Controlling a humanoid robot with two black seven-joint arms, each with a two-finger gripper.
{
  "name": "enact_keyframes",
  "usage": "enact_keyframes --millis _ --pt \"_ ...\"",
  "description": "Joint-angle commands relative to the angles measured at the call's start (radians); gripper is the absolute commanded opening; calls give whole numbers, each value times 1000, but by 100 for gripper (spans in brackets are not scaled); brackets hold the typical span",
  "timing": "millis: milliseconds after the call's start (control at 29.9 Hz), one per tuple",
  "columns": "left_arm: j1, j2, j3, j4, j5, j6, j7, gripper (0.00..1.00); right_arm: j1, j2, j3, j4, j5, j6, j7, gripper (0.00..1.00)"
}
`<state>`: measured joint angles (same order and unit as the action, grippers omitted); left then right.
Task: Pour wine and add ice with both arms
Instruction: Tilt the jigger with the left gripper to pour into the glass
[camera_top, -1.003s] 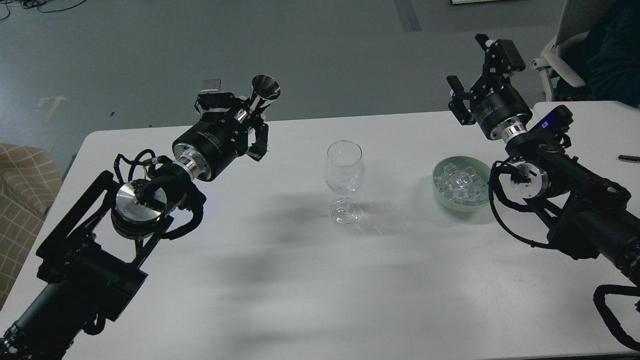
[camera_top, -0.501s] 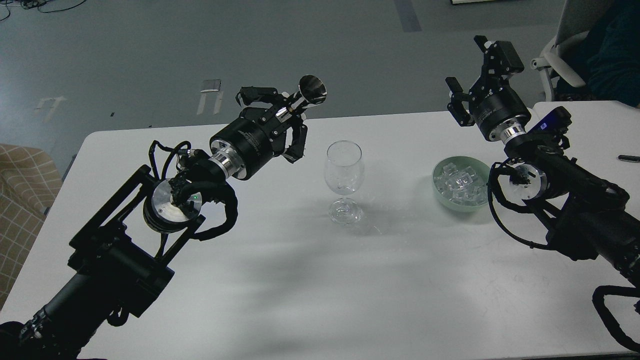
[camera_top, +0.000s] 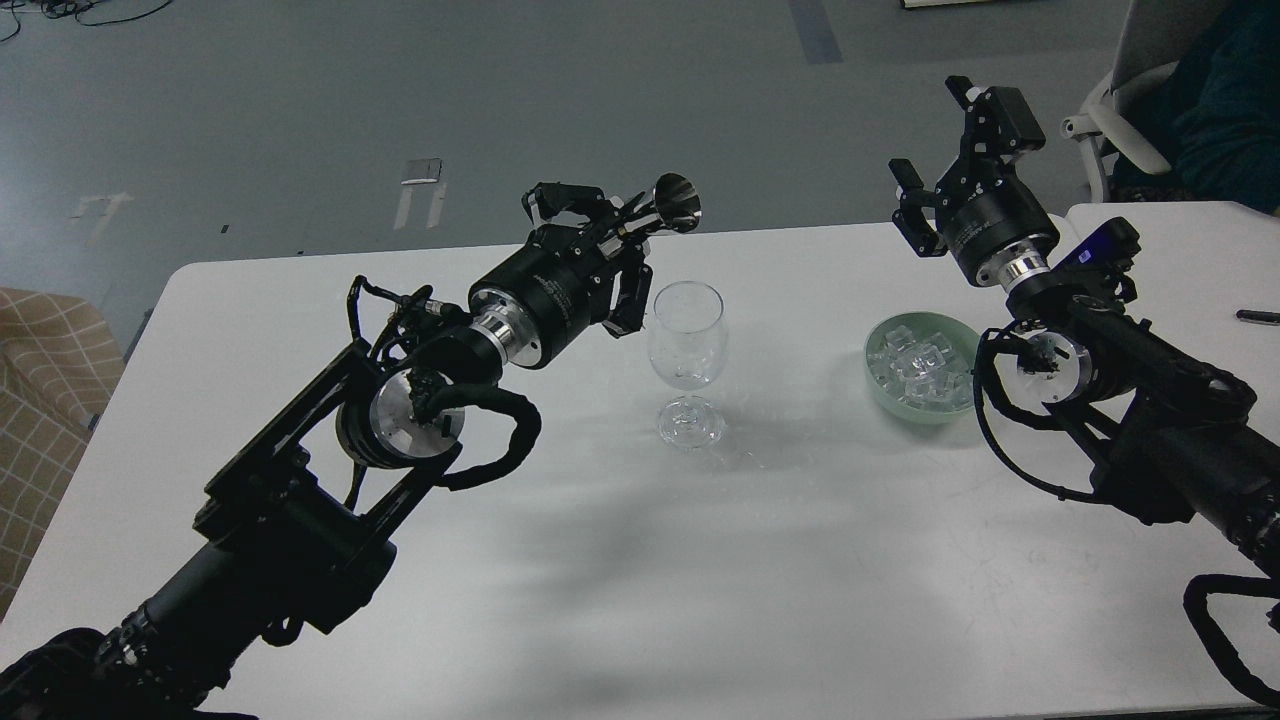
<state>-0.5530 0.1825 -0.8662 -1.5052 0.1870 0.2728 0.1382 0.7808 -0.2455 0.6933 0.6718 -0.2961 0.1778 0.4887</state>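
Observation:
A clear stemmed wine glass stands upright at the middle of the white table. No wine shows in it or elsewhere. My left gripper is shut on a shiny metal jigger, held tilted with its mouth toward the right, just left of and above the glass rim. Several clear ice cubes lie heaped in a pale green bowl to the right of the glass. My right gripper is open and empty, raised above and behind the bowl.
A second white table adjoins at the right with a dark pen on it. A white chair stands behind it. A checked fabric seat is left of the table.
My left arm has carried the jigger to the right, from well left of the glass to just beside its rim. My right gripper has barely moved.

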Motion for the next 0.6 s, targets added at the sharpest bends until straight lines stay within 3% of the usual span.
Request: enact_keyframes --millis 0,568 --pt "-1 -8 0 0 75 5 4 0 0 0 0 0 0 0 0 100" --pt "2 -9 -1 -6 250 -6 0 0 -2 0 0 0 0 2 0 100"
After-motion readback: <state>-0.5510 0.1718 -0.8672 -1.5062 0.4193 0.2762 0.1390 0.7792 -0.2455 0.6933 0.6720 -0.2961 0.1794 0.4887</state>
